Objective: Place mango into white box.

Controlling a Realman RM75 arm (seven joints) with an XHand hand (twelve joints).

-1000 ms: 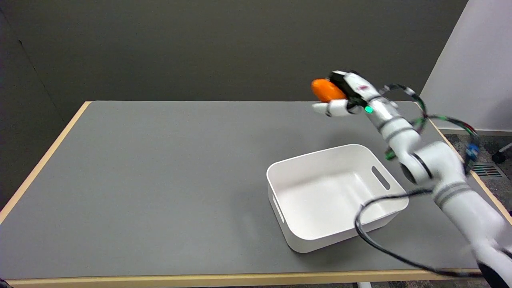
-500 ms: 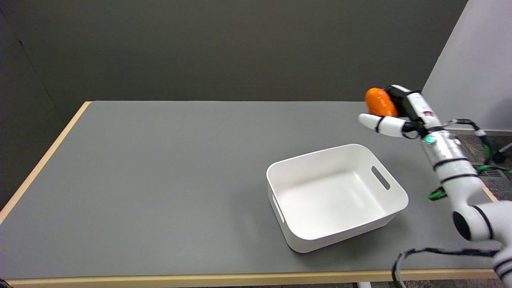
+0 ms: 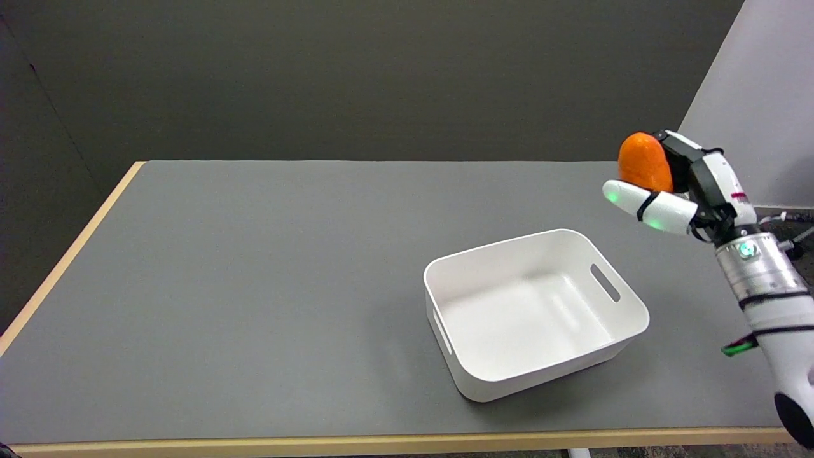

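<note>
Head view: right hand raised (wrist upright) — gripping the mango.

So the mango is a smooth, bright orange oval, standing pretty much on end with its long axis near upright, held up in the air in my right hand. It sits against my dark palm, with one white finger stretched out under its lower end. It's up above the far right part of the table, off to the right of and beyond the box, not over it.

The white box is a plain rectangular plastic bin with rounded corners and an open top, nothing inside. It sits flat on the grey table, turned a bit askew, with slot handles cut in its short walls.
</note>
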